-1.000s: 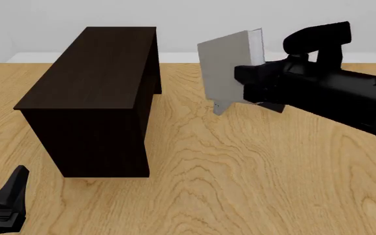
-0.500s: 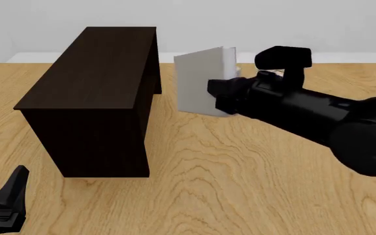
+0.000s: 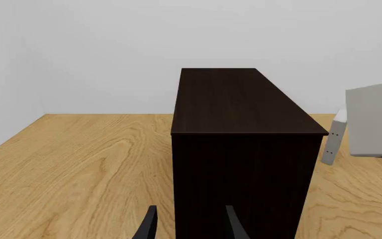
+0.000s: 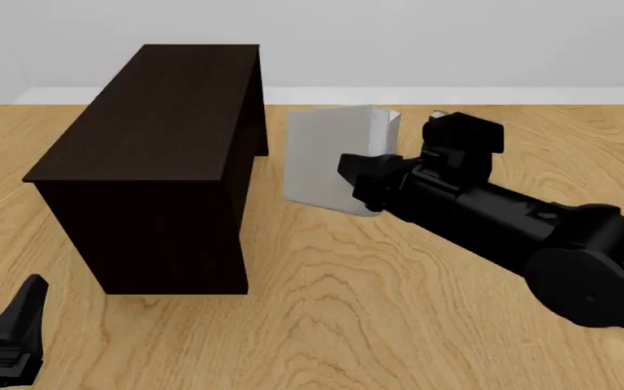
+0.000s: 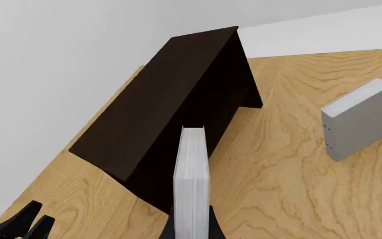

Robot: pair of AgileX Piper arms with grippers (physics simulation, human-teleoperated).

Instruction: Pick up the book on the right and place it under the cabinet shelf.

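Note:
The book (image 4: 325, 161) is a broad light grey one with white page edges (image 5: 191, 184). It is held upright above the table, just right of the cabinet shelf (image 4: 160, 122), with a narrow gap between them. My right gripper (image 4: 362, 184) is shut on the book's right edge, and its fingers clamp both covers in the right wrist view, where the gripper (image 5: 192, 230) shows at the bottom. The left wrist view shows the book (image 3: 377, 119) beside the cabinet shelf (image 3: 244, 149). My left gripper (image 4: 14, 333) rests open near the table's front left corner, in front of the cabinet, holding nothing.
A narrower light grey book (image 5: 357, 119) stands upright on the table to the right of the cabinet, beyond the held book; the left wrist view shows this slimmer book (image 3: 332, 142) too. A white wall rises behind the wooden table (image 4: 344, 309).
My right arm has carried the book leftward and lower, from beside the table's far middle to close by the cabinet's right side. The left arm has not moved.

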